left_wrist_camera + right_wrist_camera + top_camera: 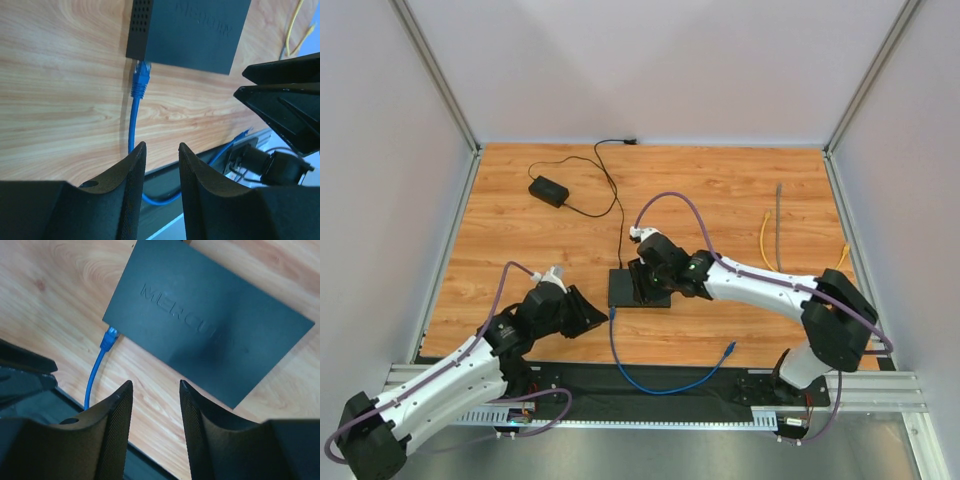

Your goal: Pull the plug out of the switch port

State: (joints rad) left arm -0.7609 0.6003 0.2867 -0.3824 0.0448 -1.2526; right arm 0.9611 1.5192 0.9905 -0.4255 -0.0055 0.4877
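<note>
The switch (621, 289) is a flat matte-black box lying on the wooden table; it also shows in the left wrist view (190, 30) and in the right wrist view (210, 325). A blue plug (141, 75) sits in a port at the switch's near left corner, also seen in the right wrist view (109, 338). Its blue cable (650, 388) loops toward the front rail. My left gripper (598, 318) is open and empty, just left of the plug and above the table (161, 147). My right gripper (645, 283) is open and empty, hovering over the switch (156, 385).
A small black power adapter (548, 190) with its black cord lies at the back left. A yellow cable (765, 240) and a grey cable (779, 225) lie at the right. A black rail (580, 378) runs along the front edge. Enclosure walls surround the table.
</note>
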